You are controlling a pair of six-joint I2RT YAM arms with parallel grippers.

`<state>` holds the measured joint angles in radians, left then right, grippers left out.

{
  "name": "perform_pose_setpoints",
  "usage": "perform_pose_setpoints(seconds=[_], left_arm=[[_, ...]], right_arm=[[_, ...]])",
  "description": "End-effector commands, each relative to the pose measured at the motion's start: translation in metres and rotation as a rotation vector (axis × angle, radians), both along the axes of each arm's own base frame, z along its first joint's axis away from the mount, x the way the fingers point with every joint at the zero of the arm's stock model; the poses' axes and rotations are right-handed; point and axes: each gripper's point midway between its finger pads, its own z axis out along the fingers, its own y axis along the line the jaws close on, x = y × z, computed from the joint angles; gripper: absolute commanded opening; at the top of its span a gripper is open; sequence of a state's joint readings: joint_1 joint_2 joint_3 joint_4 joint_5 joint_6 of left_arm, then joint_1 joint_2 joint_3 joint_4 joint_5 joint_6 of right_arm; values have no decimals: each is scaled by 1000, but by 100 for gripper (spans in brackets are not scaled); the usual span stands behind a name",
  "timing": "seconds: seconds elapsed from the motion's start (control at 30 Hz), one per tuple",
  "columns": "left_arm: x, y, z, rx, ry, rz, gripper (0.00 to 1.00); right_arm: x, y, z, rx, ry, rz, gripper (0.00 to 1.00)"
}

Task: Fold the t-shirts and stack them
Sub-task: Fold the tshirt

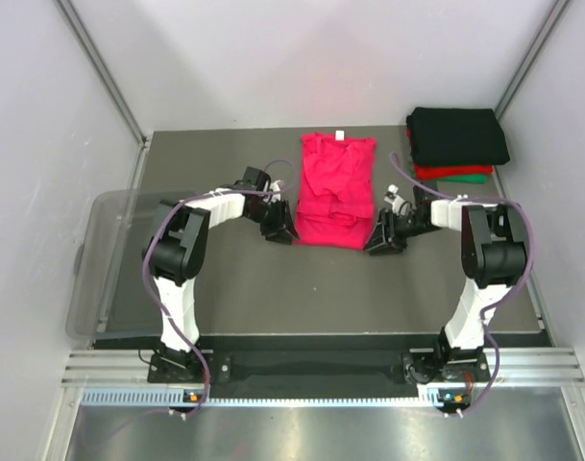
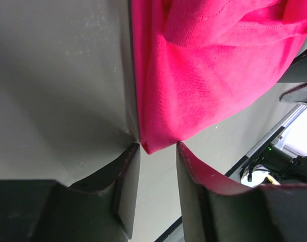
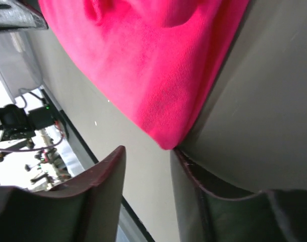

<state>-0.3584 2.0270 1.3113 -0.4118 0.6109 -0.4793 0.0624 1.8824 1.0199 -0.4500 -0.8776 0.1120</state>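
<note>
The magenta-pink t-shirt [image 1: 332,190] lies partly folded in the middle of the dark table, its white neck label at the far end. My left gripper [image 1: 284,233] is open at the shirt's near left corner [image 2: 152,146], which lies just beyond the fingertips. My right gripper [image 1: 377,242] is open at the near right corner [image 3: 166,143], which touches one fingertip. A stack of folded shirts stands at the back right: black [image 1: 457,135] on top, red [image 1: 444,173] under it, green [image 1: 465,179] at the bottom.
A clear plastic bin [image 1: 108,259] stands at the table's left edge. White walls with metal posts enclose the table at the back and sides. A metal rail [image 1: 311,370] runs along the near edge by the arm bases.
</note>
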Motion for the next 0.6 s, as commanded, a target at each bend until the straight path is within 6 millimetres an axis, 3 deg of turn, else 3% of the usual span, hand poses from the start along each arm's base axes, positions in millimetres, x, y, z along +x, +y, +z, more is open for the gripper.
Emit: perform_pose_setpoints(seconds=[0.0,0.17,0.23,0.3,0.4,0.57], left_arm=[[11,-8,-4,-7,-34,-12,40],[11,-9,-8,-7,-25,-12,32],[11,-10,-7,-18,-24,-15,26],[11,-12,-6,-30,-22,-14,4],[16,-19,10,-77,-56,-30,0],[27,-19,57,-83,-192,-56,0]], right_arm=[[16,-4,-14,-42,-39,-6,41],[22,-2,-23,-38,-25,-24,38],[21,-1,-24,-24,-15,-24,30],[24,-2,-24,-25,-29,-26,14],[27,-3,-10,-12,-78,-36,0],[19,-3,24,24,-182,-33,0]])
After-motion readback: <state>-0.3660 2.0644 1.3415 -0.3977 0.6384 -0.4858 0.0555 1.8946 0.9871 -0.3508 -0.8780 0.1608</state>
